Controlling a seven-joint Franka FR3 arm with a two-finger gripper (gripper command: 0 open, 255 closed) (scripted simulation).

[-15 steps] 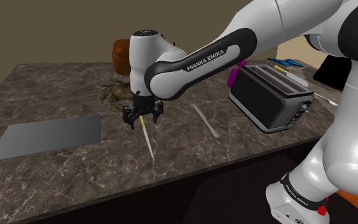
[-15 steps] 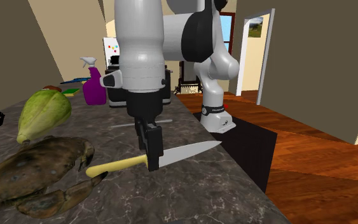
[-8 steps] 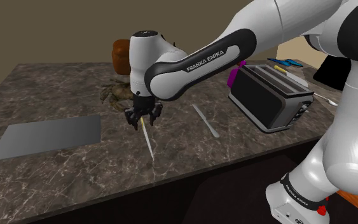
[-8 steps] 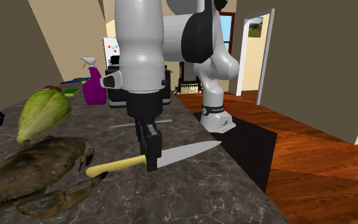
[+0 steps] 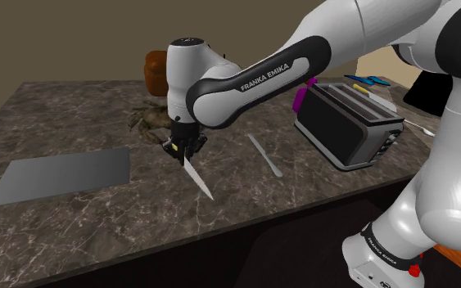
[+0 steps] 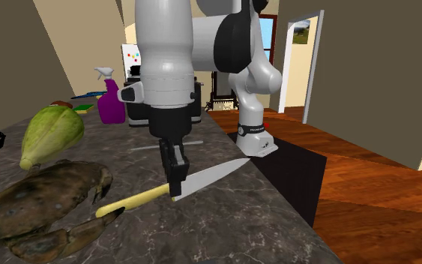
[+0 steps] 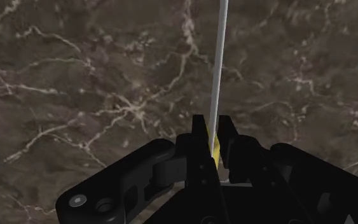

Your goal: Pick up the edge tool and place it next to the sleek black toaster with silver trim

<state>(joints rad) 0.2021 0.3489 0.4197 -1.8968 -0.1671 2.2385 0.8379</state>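
The yellow-handled knife with a silver blade (image 6: 209,177) is tilted, tip raised off the dark marble surface (image 5: 56,106), and the black gripper (image 6: 175,187) is clamped where handle meets blade. So narrow a pinch could let it pivot or slip. Its handle end could snag the brown crab (image 6: 37,202) nearby, and the black silver-trimmed toaster (image 5: 347,123) is well apart.

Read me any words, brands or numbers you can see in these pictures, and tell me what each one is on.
"FRANKA EMIKA": on the arm's dark forearm band.
"FRANKA EMIKA": on the base ring, small but legible.
Marks on the toaster's front: too small to read.
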